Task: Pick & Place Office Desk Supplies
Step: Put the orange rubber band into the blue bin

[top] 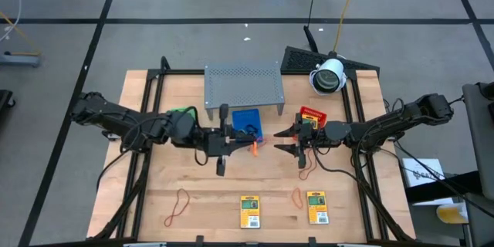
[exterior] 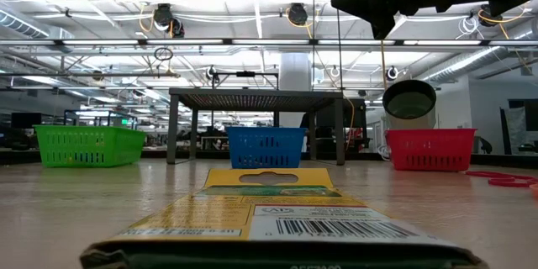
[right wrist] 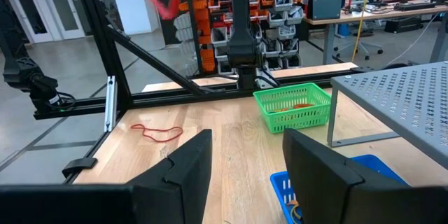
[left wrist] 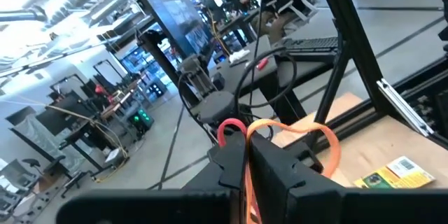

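Note:
My left gripper [top: 231, 140] is level above the table's middle, just near of the blue tray [top: 247, 122], and shut on an orange rubber band [left wrist: 297, 131]. My right gripper [top: 293, 140] faces it from the right, open, holding nothing [right wrist: 245, 155]. Two yellow packets [top: 249, 210] [top: 317, 206] lie flat near the table's near edge. One of them fills the foreground of the low view [exterior: 265, 210]. Loose rubber bands lie flat on the wood [top: 179, 204] [top: 297, 195] [top: 307, 171]. My left gripper pinches the orange rubber band between its two shut fingers [left wrist: 276, 168], which point level toward the table's right. The band's free loop [left wrist: 329, 140] sticks out past the fingertips, lifted clear of the table. A short orange piece shows beside the gripper [top: 253, 147].
The grey perforated shelf [top: 242, 85] stands at the far middle, with the blue tray in front of it. The green tray [right wrist: 292, 105] is to its left and holds something orange. The red tray [top: 312, 116] is to its right. A round white lamp [top: 329, 76] stands far right. Black frame rails run along both sides.

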You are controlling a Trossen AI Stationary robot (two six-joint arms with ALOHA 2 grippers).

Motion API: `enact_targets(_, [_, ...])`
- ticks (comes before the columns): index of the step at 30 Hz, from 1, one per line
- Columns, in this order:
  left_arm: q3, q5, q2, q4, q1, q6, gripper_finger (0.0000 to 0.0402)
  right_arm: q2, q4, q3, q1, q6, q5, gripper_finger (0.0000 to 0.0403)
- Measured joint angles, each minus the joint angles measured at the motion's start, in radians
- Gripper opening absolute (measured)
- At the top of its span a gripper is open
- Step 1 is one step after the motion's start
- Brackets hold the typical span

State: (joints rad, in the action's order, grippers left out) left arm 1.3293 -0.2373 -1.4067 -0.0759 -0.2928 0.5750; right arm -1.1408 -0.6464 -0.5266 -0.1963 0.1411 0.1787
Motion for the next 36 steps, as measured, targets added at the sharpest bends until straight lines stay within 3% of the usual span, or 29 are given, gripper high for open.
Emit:
enact_targets(24, [0.0, 0.022, 0.0, -0.004, 0.0, -0.001, 0.0027, 0.0, 0.0, 0.0, 0.0, 0.0, 0.0, 0.0164])
enact_targets(36, [0.0, 0.027, 0.0, -0.04, 0.0, -0.012, 0.0147, 0.0, 0.0, 0.0, 0.0, 0.0, 0.0, 0.0164])
